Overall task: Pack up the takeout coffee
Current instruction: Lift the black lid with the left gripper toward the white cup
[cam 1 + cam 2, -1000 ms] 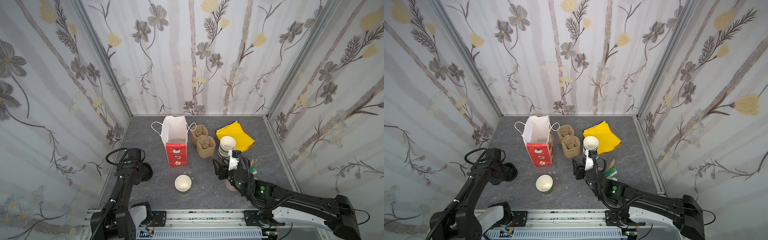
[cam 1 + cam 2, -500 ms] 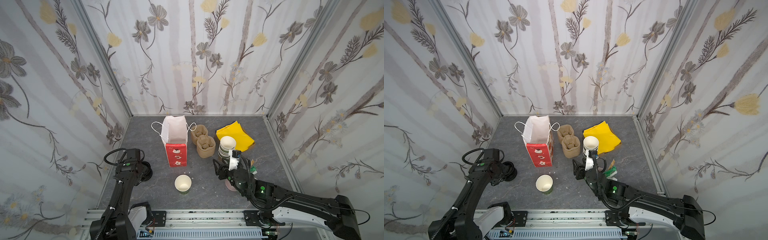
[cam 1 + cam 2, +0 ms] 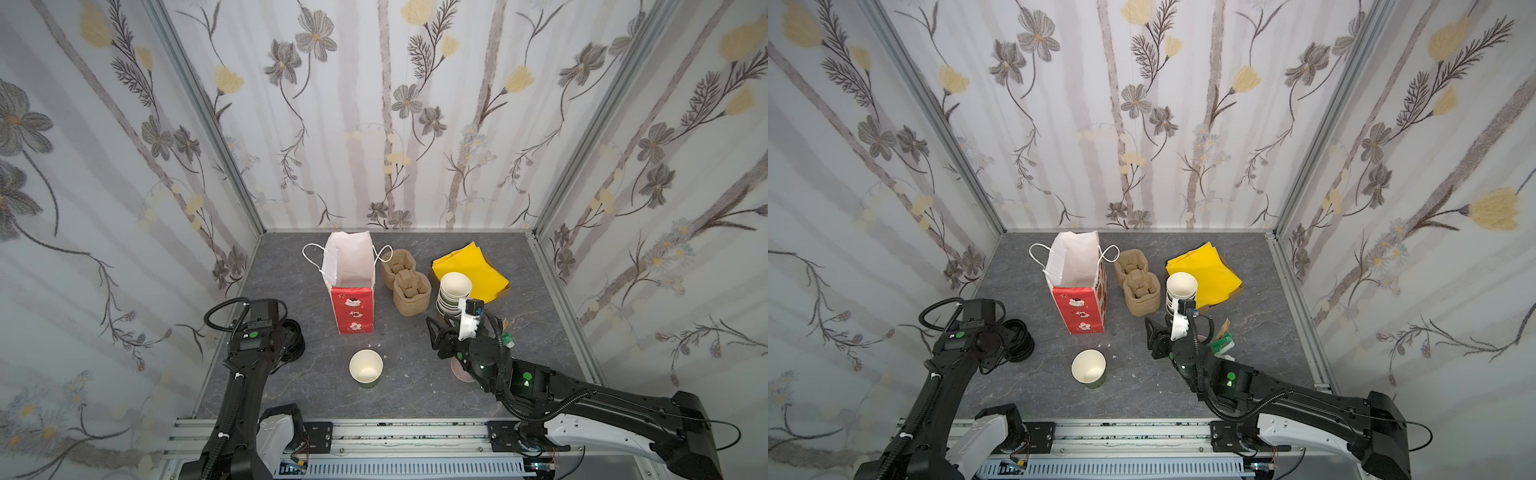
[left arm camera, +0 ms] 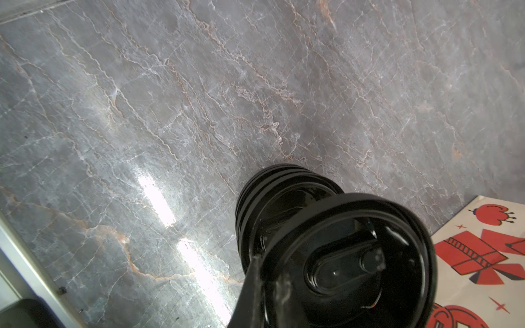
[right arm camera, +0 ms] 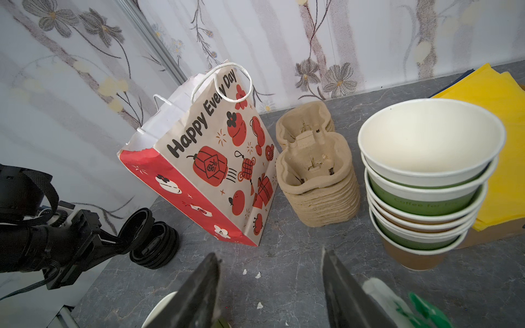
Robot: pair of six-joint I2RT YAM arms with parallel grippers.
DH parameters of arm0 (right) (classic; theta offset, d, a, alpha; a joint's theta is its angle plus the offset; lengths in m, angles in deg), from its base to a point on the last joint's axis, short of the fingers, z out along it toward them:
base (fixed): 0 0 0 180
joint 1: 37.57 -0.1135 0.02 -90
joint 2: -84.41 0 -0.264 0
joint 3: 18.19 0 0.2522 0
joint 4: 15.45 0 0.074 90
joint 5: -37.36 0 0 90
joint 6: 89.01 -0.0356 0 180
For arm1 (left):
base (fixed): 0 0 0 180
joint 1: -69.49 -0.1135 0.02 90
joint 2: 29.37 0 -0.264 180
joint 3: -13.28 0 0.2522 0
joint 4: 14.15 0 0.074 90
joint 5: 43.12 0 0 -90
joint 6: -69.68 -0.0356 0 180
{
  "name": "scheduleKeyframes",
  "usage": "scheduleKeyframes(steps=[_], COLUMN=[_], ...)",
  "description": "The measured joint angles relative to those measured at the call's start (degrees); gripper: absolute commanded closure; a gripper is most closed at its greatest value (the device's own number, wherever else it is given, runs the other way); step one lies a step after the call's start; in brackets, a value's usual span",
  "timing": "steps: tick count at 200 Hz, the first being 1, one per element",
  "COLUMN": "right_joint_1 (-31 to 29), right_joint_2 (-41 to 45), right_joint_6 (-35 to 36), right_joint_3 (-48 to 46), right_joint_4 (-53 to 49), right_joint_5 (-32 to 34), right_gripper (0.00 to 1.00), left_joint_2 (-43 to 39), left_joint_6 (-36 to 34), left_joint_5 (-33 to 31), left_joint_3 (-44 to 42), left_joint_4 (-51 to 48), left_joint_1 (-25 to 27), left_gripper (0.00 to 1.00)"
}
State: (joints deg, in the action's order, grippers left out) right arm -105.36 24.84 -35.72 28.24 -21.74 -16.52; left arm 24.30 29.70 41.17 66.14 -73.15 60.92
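Note:
The takeout coffee cup stands upright near the table's front middle, green-sided and white inside, with no lid on it. My left gripper is shut on the rim of one black sip lid, held tilted just above the stack of black lids at the left. In the right wrist view the same lid hangs over the stack. My right gripper is open and empty. It hovers right of the cup, in front of the stacked cups.
An open red and white paper bag stands behind the cup. Beside it are stacked pulp cup carriers, a stack of lidless cups and yellow napkins. A pink cup sits mostly hidden under my right arm.
The left wrist has shifted only slightly at the lid stack. The right arm and the cup have not moved.

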Motion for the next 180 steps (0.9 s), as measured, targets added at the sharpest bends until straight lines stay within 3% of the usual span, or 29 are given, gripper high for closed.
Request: scheduleKeyframes(steps=[88, 131, 180], right_joint_1=[0.98, 2.51, 3.28], right_joint_2=[0.52, 1.25, 3.08], right_joint_6=[2.51, 5.99, 13.44], right_joint_3=[1.44, 2.01, 2.86], right_joint_4=[0.00, 0.57, 3.37], right_joint_5=[-0.39, -3.50, -9.18], right_gripper=[0.35, 0.35, 0.36], left_joint_2=[-9.77, -16.61, -25.42], left_joint_6=[1.38, 1.36, 1.57], left_joint_5=[6.73, 14.69, 28.24], left_joint_3=[0.00, -0.35, -1.22], left_joint_4=[-0.02, -0.02, -0.13], left_joint_1=[0.00, 0.00, 0.00], left_gripper=[1.00, 1.00, 1.00])
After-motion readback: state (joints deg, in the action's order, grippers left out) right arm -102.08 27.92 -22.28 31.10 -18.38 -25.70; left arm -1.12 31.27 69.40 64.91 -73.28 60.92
